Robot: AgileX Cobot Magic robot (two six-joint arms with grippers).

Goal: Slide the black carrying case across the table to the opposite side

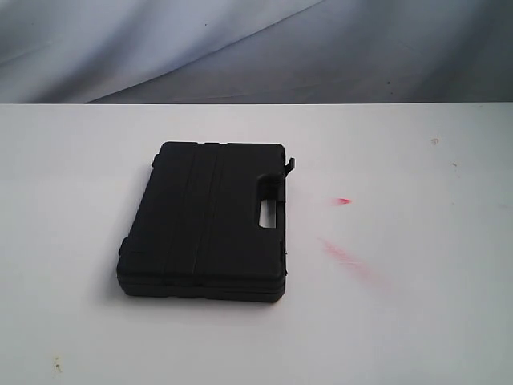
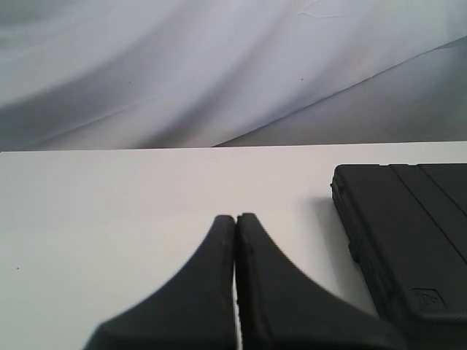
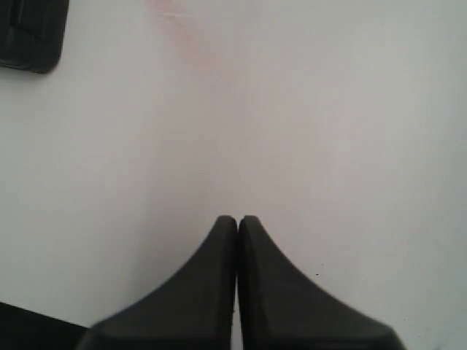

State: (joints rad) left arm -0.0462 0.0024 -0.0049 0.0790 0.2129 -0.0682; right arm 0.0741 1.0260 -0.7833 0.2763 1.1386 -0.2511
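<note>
The black case (image 1: 207, 220) lies flat on the white table (image 1: 417, 321), left of centre, with its handle slot (image 1: 267, 211) and small latch (image 1: 290, 165) on its right side. Neither arm appears in the exterior view. In the left wrist view my left gripper (image 2: 236, 217) is shut with nothing in it, over bare table, and the case (image 2: 408, 233) lies off to one side, apart from it. In the right wrist view my right gripper (image 3: 237, 219) is shut and empty over the table, with only a corner of the case (image 3: 29, 33) showing far from it.
Red smudges (image 1: 343, 250) mark the table to the right of the case, and one red smudge (image 3: 175, 22) shows in the right wrist view. A grey draped cloth (image 1: 256, 48) hangs behind the table's far edge. A few tiny dark specks (image 1: 57, 365) dot the front left.
</note>
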